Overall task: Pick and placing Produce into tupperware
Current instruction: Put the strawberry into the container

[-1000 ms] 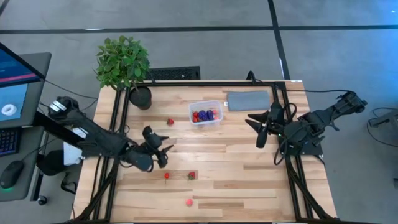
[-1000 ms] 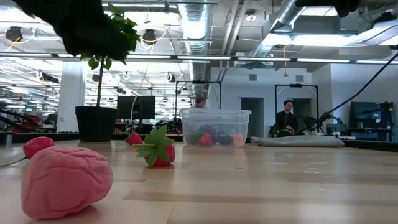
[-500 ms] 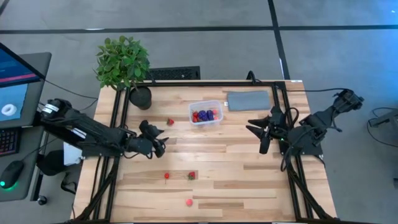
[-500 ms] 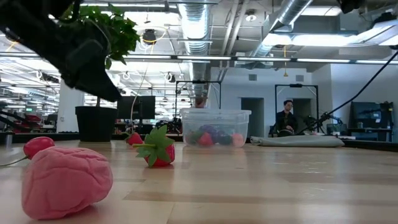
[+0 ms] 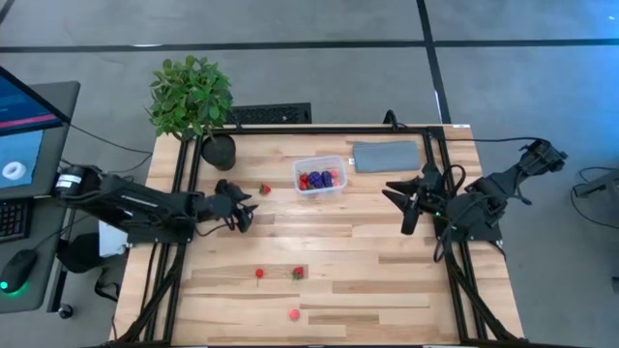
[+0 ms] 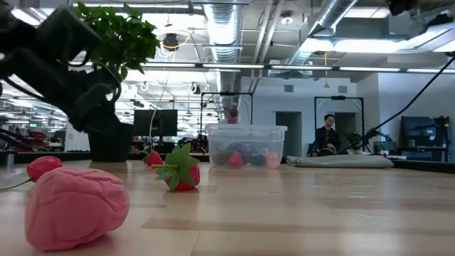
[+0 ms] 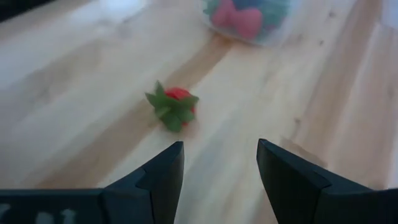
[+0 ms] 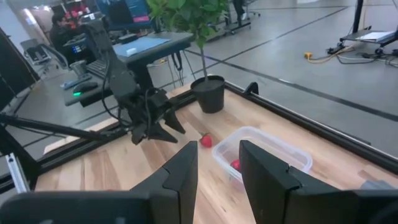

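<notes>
Light wooden slatted table (image 5: 387, 280), framed by black rails: work surface, seen whole from above.

Leafy green plant in a black pot (image 5: 193, 101): at the table's far left corner.

Left arm, dark, reaching in from the left edge; left gripper (image 5: 242, 205) above the boards near the potted plant. Jaws apart, nothing between them; the wrist view shows bare wood in the gap.

Right arm, dark, at the right edge; right gripper (image 5: 404, 205) held over the table below the grey pad. Jaws set a narrow gap apart, holding nothing.

Flat grey rectangular pad (image 5: 387, 156): far right of the table, just beside the box.

Small clear plastic tupperware box with rounded corners (image 5: 320, 176): far centre of the table, holding several red and purple pieces.

Loose produce, on the boards:
- red toy strawberry with green top (image 7: 173, 106), between the left gripper and the box, just ahead of the open fingers (image 7: 163, 171);
- second red strawberry with green top (image 5: 298, 273), nearer the front;
- small red round piece (image 5: 259, 273), to its left;
- pink round piece (image 5: 293, 313), at the front edge, large in the low view.
</notes>
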